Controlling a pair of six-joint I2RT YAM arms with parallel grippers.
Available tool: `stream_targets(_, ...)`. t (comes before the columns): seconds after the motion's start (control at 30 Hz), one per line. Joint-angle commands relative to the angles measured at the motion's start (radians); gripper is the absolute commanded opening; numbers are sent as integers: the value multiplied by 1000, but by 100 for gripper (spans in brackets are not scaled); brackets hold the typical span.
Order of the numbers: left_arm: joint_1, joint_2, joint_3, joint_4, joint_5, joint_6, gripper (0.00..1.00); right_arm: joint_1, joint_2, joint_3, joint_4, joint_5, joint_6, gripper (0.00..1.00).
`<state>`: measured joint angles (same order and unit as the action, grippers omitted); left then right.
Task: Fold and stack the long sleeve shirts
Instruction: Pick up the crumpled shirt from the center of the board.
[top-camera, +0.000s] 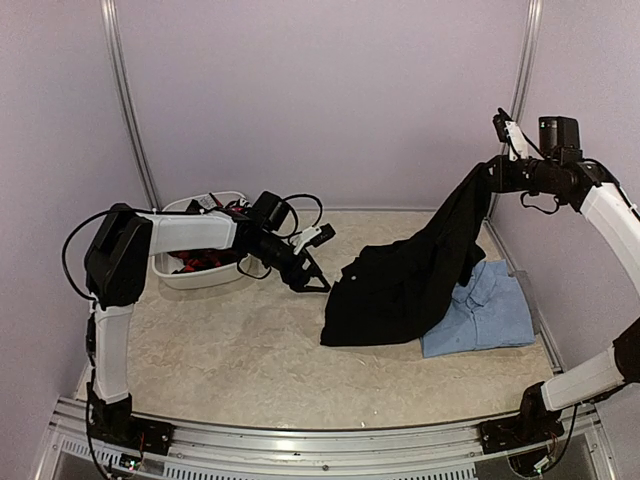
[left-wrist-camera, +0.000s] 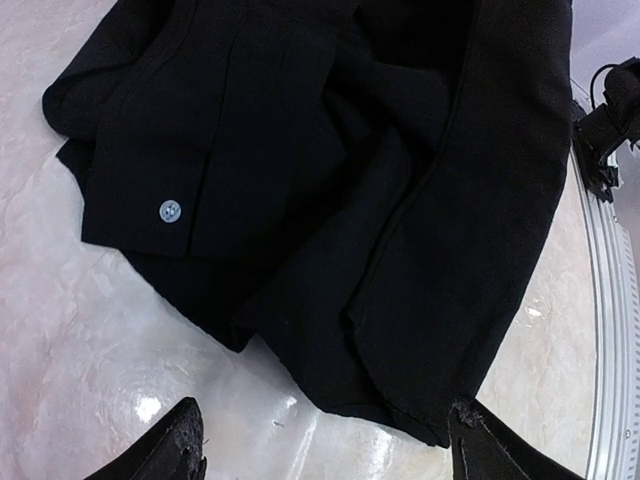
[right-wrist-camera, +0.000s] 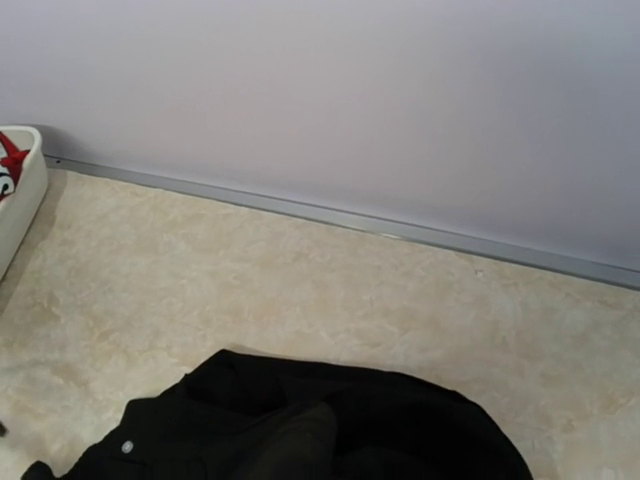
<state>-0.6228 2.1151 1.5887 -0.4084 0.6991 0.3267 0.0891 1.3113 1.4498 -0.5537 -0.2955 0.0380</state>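
At the far left a white plastic basket of red and black items sits on the beige mottled counter. Just right of it, the left fingers hang low and released, spread wide with nothing between them. The hem of the plain black collared cloth shirt lies just ahead of their tips. That shirt is heaped mid-counter, one part drawn up to the right fingers, clenched on it high above. Its right side overlaps the light blue cloth shirt, lying flat at the right.
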Motion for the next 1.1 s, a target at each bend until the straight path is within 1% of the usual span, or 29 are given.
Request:
stream_targets(0.0,-13,88,94,-41,55,84,78,-8,-38,-18,32,-6,7,0)
stream_targets(0.2,-21,202,196,-41,102,90,75,-8,-33,-33,33,-15,8,0)
stream_targets(0.27,-26,223,214,-39,112,88,71,-9,-31,-37,35,-14,7,0)
stream_targets(0.5,-51,263,227,-31,154,89,61,-8,-20,-44,41,-17,8,0)
stream_targets(0.63,-58,278,230,1,157,67,54,-9,-11,-48,43,-25,12,0)
stream_targets(0.7,-57,284,233,15,158,50,47,-8,-8,-49,41,-27,12,0)
stream_targets(0.73,-56,285,235,18,161,45,41,-8,-7,-50,41,-25,11,0)
stream_targets(0.8,-53,283,238,18,166,39,27,-8,-9,-49,38,-20,9,0)
stream_targets(0.9,-38,258,227,13,164,29,2,-8,-12,-53,38,-15,8,0)
stream_targets(0.93,-30,246,218,13,155,22,0,-8,-15,-54,37,-11,7,0)
stream_targets(1.0,-18,202,190,12,127,5,0,-8,-20,-56,35,2,6,0)
stream_targets(1.07,0,121,142,25,94,-25,0,-8,-28,-53,25,31,3,0)
